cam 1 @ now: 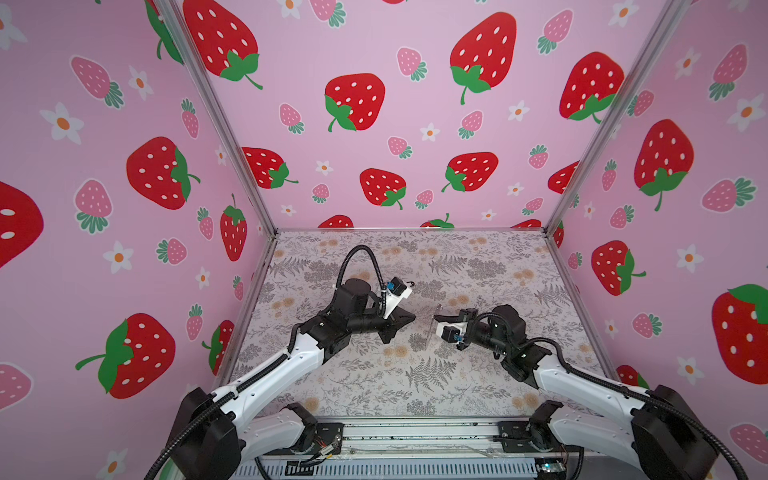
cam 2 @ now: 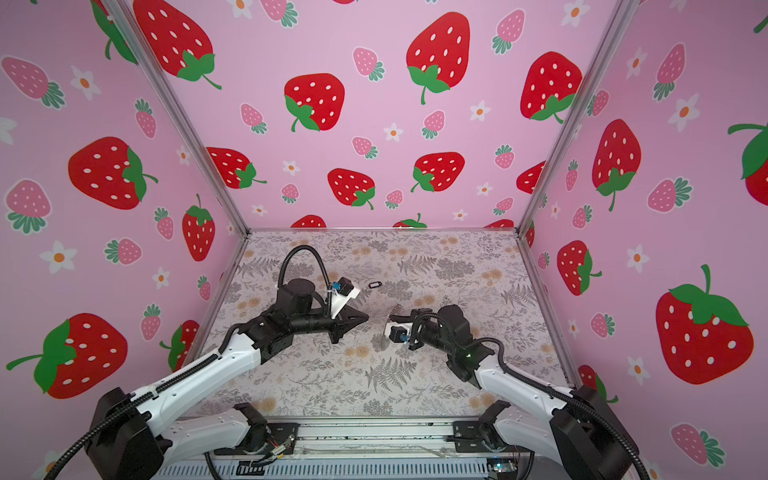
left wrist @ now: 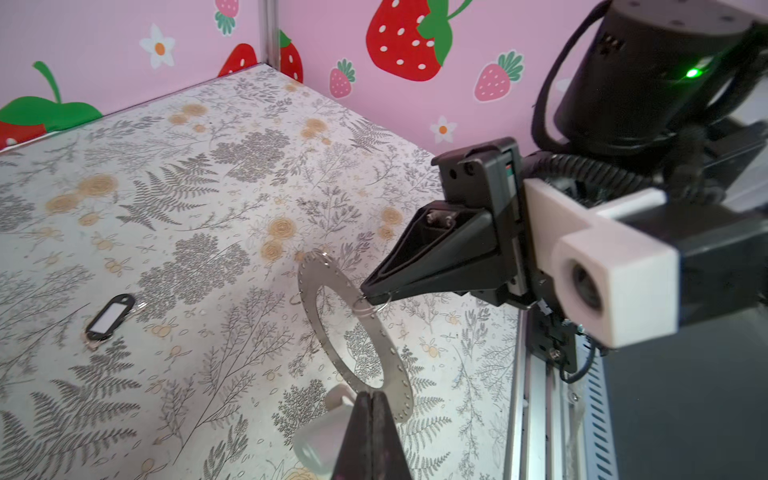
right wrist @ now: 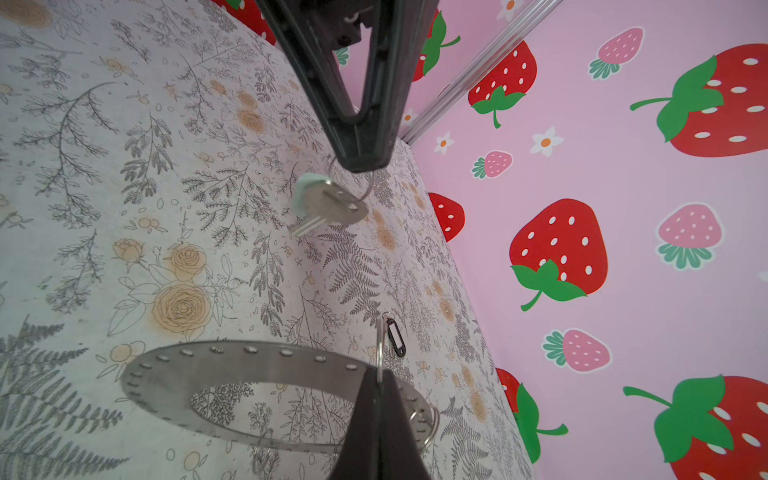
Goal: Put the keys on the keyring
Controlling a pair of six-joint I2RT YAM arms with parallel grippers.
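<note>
Floral tabletop [cam 1: 374,382], left claw [right wrist: 360,164] closed on key [right wrist: 332,205] loop, right claw [left wrist: 368,297] clamping keyring [left wrist: 307,286], oval tag [left wrist: 109,316] lying apart

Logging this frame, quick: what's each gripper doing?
Left gripper: shut, the key hanging from its tip.
Right gripper: shut on the keyring.

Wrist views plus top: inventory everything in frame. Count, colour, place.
keyring: 1, silvery-grey, held on edge mid-table
key: 1, grey metal with pale tag, hanging in the air facing the keyring
oval tag: 1, black rim and white centre, lying on the table
table: 1, grey-and-tan floral print, under everything
walls: 3, pink strawberry print, around the table
left end effector: 1, black, shut on the key's wire loop
right end effector: 1, black, shut on a keyring wire loop
</note>
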